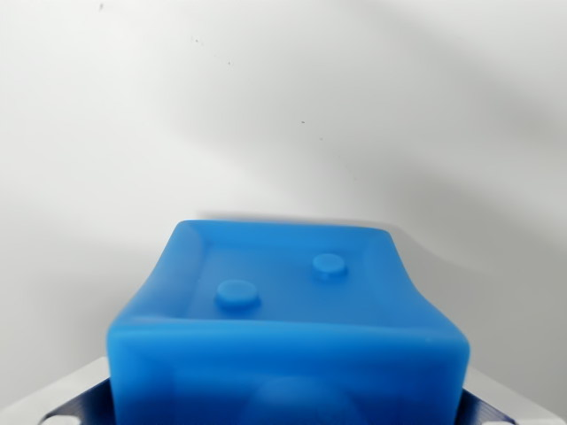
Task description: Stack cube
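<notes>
At the wrist view's bottom edge, you see the blue cube (288,328) filling the frame right at the tool; whether the tool grips it, you cannot tell. Beyond lies bare white table (283,106), no second cube visible.

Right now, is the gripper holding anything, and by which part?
Probably the blue cube, which fills the lower wrist view, apparently by its lower sides. The fingers are barely visible, so contact can't be confirmed.

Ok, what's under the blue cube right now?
Under the cube, only dark claw parts show at the bottom corners of the wrist view. The cube fills the lower frame and covers whatever lies directly below it. Behind it there is only plain white surface.
</notes>
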`<action>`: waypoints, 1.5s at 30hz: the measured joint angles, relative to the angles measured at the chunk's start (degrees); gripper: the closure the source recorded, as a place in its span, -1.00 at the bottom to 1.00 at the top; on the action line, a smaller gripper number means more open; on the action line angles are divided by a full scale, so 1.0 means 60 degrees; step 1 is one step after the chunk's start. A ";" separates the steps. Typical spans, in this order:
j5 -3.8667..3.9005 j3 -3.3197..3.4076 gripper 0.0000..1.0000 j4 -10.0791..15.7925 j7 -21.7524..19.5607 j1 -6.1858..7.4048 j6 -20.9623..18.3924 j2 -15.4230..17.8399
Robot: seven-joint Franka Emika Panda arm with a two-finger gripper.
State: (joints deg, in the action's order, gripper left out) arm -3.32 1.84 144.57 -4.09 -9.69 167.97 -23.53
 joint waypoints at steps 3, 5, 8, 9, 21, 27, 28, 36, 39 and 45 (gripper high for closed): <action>0.0002 0.0015 1.00 0.0042 -0.0002 0.0012 -0.0102 0.0138; 0.0005 0.0027 1.00 0.0063 -0.0004 0.0022 -0.0161 0.0218; 0.0009 0.0048 1.00 0.0099 -0.0009 0.0044 -0.0277 0.0376; 0.0012 0.0054 1.00 0.0115 -0.0011 0.0050 -0.0315 0.0434; 0.0084 0.0167 1.00 0.0276 -0.0056 0.0138 -0.0908 0.1198; 0.0150 0.0220 1.00 0.0351 -0.0100 0.0176 -0.1276 0.1654; 0.0164 0.0229 1.00 0.0364 -0.0112 0.0181 -0.1353 0.1745; 0.0288 0.0267 1.00 0.0427 -0.0195 0.0195 -0.1951 0.2423; 0.0320 0.0273 1.00 0.0435 -0.0219 0.0195 -0.2167 0.2651; 0.0395 0.0281 1.00 0.0439 -0.0293 0.0195 -0.2633 0.3152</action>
State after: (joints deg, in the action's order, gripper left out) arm -0.96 3.53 147.21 -5.85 -8.52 152.17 -4.62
